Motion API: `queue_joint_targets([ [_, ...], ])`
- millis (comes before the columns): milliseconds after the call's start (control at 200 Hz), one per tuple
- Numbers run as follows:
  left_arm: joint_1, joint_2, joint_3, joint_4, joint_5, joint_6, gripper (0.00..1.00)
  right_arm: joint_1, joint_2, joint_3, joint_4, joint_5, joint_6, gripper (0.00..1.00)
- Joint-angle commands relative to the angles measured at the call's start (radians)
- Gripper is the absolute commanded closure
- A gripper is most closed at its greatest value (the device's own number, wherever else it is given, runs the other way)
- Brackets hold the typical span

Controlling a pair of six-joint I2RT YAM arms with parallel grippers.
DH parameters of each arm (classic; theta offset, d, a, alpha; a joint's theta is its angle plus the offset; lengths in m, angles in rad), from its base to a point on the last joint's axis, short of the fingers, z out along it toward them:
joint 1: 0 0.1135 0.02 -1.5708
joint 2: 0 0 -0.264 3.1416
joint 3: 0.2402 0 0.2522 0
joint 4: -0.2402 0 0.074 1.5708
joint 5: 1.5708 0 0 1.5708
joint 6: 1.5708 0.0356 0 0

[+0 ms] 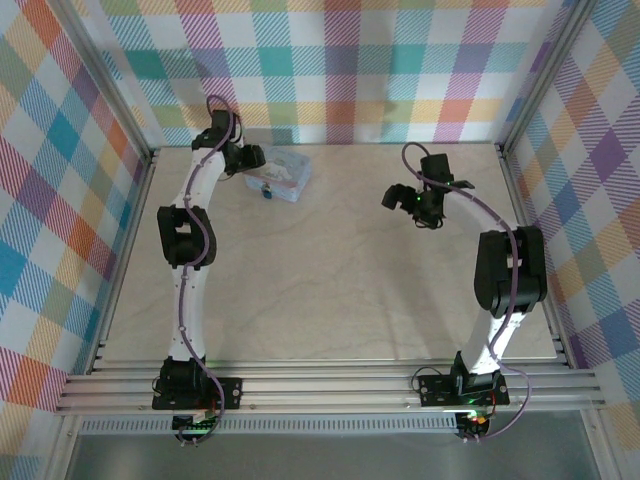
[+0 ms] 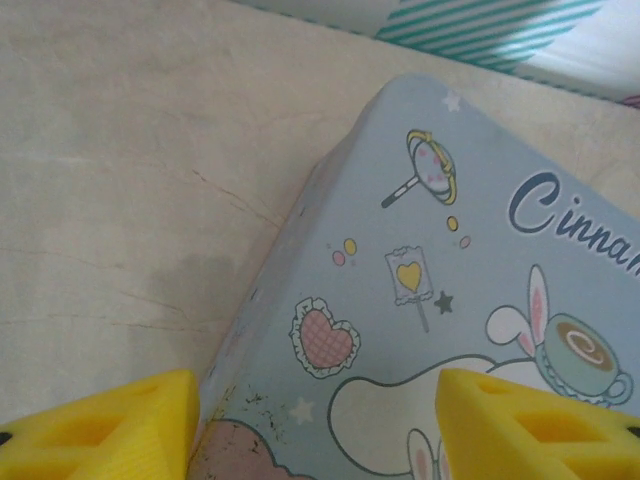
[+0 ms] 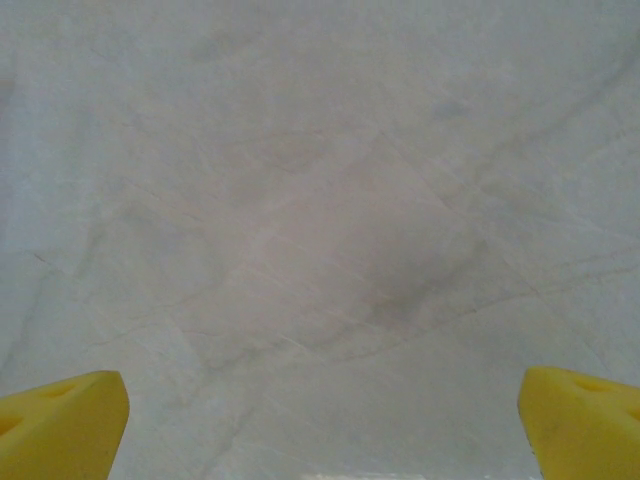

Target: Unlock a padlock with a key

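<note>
- Your left claw is at the far-left part of the surface, reaching over a pale blue box.
- Through the left wrist camera you see its yellow fingertips spread apart, with a corner of the box between them.
- One fingertip sits just beside the box's side wall. The other lies over the printed lid. You cannot tell whether either one touches the box.
- The lid you are looking down on shows a pink heart, a small cup, stars and the start of a word in dark script.
- The padlock is the small dark-blue spot at the near edge of the box in the top view, right against its side. It hangs from the box.
- Your right claw hangs above the right half of the surface, well apart from the box and the padlock.
- Its fingertips are spread wide, one at each lower corner of the right wrist view, with bare pale surface between them and nothing held.
- Checked cloth walls stand around the surface on three sides.
</note>
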Motion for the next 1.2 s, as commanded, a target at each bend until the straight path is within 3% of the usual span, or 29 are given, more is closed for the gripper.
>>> queue_joint_targets([
  [0,-0.044,0.003,-0.04,-0.023,0.068,0.021,0.37,0.004,0.032,0.065,-0.044,-0.034,-0.003,0.0],
  [250,-0.176,-0.048,-0.187,-0.01,0.077,-0.073,0.37,0.005,0.027,0.11,-0.078,-0.055,0.01,0.0],
  [460,-0.321,-0.125,-0.374,0.16,0.12,-0.339,0.38,0.004,-0.054,0.078,-0.146,-0.047,-0.018,0.02],
  [665,-0.502,-0.109,-0.352,0.286,0.118,-0.527,0.39,0.002,-0.145,0.016,-0.222,0.03,-0.069,0.06],
  [940,-0.581,-0.102,-0.357,0.289,0.096,-0.496,0.39,-0.043,-0.133,0.024,-0.296,0.067,-0.119,0.08],
  [1075,-0.583,-0.161,-0.497,0.339,0.076,-0.484,0.39,-0.053,-0.066,0.112,-0.318,0.069,-0.137,0.21],
  [1195,-0.583,-0.241,-0.63,0.369,0.041,-0.455,0.39,-0.054,-0.006,0.197,-0.347,0.062,-0.158,0.22],
])
